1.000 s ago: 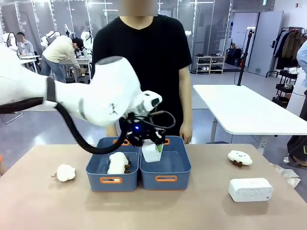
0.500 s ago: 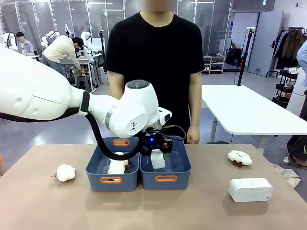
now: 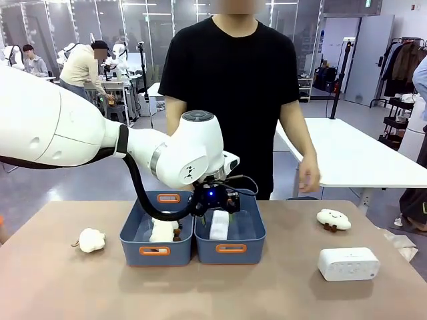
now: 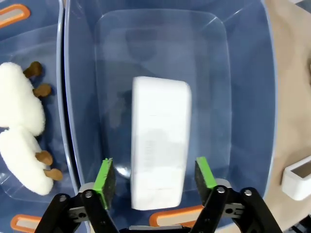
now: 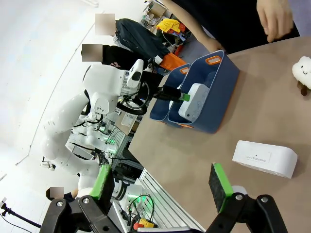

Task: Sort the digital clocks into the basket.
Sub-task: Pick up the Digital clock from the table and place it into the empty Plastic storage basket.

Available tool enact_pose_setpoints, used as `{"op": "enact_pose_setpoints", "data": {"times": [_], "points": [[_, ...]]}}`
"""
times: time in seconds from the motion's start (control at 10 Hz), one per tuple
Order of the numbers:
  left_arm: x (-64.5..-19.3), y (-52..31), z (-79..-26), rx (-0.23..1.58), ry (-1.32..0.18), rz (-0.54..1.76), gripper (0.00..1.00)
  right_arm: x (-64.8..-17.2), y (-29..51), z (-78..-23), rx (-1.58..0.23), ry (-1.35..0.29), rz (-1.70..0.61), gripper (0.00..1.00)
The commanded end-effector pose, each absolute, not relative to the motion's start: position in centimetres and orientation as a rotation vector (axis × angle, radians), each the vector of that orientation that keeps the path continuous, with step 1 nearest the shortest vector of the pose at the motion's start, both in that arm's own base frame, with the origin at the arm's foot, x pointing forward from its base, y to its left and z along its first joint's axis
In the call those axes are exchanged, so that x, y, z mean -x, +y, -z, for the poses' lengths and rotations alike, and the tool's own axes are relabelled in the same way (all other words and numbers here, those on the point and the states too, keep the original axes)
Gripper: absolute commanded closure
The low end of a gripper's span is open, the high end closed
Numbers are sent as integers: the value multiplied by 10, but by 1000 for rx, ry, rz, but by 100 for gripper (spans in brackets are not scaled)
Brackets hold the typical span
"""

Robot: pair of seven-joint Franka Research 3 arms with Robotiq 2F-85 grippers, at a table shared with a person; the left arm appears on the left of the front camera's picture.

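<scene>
Dropped since a second ago: one digital clock (image 4: 160,141) has left my left gripper (image 4: 154,169) and lies flat on the floor of the right-hand basket (image 3: 230,249); my green pads (image 4: 104,175) stand spread either side, clear of it; second digital clock (image 3: 348,263) sits on the table (image 3: 267,293), well apart to the right; my right gripper (image 5: 163,183) hangs wide open, holding nothing.

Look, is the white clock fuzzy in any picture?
Left wrist view: the digital clock in the basket looks smeared, softest at its lower end. Front view: the person's hand is blurred. Right wrist view: the table looks tilted; the second digital clock is sharp.
</scene>
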State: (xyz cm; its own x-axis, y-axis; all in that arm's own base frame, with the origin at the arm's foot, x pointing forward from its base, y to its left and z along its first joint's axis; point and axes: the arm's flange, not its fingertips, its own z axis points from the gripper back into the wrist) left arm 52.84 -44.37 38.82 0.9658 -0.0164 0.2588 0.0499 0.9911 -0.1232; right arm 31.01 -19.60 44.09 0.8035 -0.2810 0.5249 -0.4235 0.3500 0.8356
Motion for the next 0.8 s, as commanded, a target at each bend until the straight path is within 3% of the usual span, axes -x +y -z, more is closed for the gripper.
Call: {"op": "enact_pose_setpoints", "data": {"times": [0.0, 0.3, 0.7], "points": [[-529, -440, -392, 123, -229, 31, 0, -311, -197, -442, -1243, -698, -118, 0], [-495, -399, -435, 242, -273, 126, 0, -311, -197, -442, -1243, -698, -118, 0], [-478, -288, -475, 449, -208, 38, 0, -311, -197, -442, -1243, -698, -118, 0]]}}
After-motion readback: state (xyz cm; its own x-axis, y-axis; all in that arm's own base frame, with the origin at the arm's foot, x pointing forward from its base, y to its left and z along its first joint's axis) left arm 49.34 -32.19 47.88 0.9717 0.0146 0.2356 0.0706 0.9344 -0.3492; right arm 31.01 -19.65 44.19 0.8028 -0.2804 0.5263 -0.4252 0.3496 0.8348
